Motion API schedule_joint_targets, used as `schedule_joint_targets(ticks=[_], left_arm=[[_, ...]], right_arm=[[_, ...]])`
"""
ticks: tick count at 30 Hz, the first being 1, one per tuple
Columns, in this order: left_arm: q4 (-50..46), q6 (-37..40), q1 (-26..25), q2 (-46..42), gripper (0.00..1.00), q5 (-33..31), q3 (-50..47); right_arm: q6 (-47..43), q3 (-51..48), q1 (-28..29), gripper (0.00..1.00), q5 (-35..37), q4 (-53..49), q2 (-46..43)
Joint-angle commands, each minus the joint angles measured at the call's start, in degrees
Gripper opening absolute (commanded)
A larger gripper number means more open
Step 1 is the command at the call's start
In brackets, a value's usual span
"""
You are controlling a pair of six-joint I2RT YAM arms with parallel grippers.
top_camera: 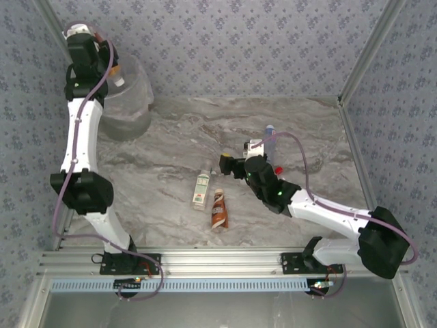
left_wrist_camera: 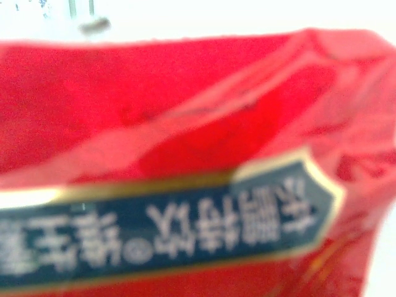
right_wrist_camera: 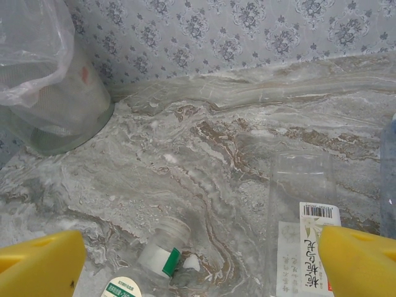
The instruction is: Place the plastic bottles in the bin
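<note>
My left gripper (top_camera: 115, 74) hangs over the bin (top_camera: 130, 106), a translucent grey basket lined with a clear bag, at the back left. It is shut on a plastic bottle with a red label and a dark blue band (left_wrist_camera: 198, 154), which sits so close to the left wrist camera that it hides the fingers. My right gripper (top_camera: 232, 166) (right_wrist_camera: 198, 272) stands open low over mid-table. Between its yellow fingers (right_wrist_camera: 37, 266) lies a clear bottle with a green band (right_wrist_camera: 158, 253) (top_camera: 201, 186). A clear bottle with a white label (right_wrist_camera: 303, 216) lies by the right finger.
A brown-white bottle (top_camera: 218, 208) lies in front of the clear one. A blue-capped bottle (top_camera: 270, 137) lies behind the right wrist, with a red cap (top_camera: 278, 169) showing beside the arm. Patterned walls close the table at the back and sides. The bin (right_wrist_camera: 49, 93) stands against the back wall.
</note>
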Motion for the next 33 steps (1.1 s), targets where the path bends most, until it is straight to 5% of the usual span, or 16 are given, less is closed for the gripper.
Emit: schedule_joint_targets(ticks=[1, 6, 15, 33], left_arm=[[-7.0, 4.3, 0.8, 5.4, 0.53, 0.6, 10.1], [-15.2, 9.6, 1.1, 12.8, 0.53, 1.3, 21.8], [-1.6, 10.9, 2.9, 4.1, 0.56, 5.3, 0.4], [2.4, 9.1, 3.1, 0.8, 0.64, 3.8, -11.9]], right_arm=[[-0.2, -0.4, 0.5, 0.99, 2.6, -1.2, -1.8], [-0.1, -0.9, 0.7, 0.99, 3.8, -2.6, -3.1], [-0.2, -1.1, 0.6, 0.99, 4.5, -3.4, -3.5], [-0.3, -0.8, 0.7, 0.99, 3.8, -2.2, -1.6]])
